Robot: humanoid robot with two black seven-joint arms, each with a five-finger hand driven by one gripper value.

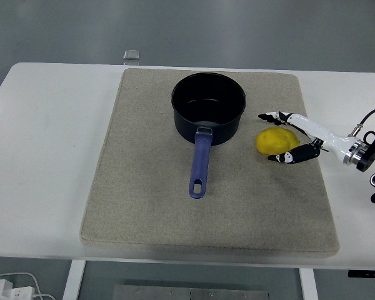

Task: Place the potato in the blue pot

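Note:
A yellow potato point(276, 141) lies on the beige mat point(144, 206), just right of the blue pot point(208, 107). The pot stands upright at the mat's back middle, dark and empty inside, its blue handle point(200, 164) pointing toward the near edge. My right hand point(281, 137) comes in from the right edge. Its fingers are spread around the potato, one above point(276, 116) and one below point(290, 156), close to it or just touching. The potato rests on the mat. The left arm is out of view.
The mat covers most of the white table point(44, 156). A small clear object point(132, 56) sits at the table's back edge. Cables and a white plug point(9, 287) lie on the floor at the bottom left.

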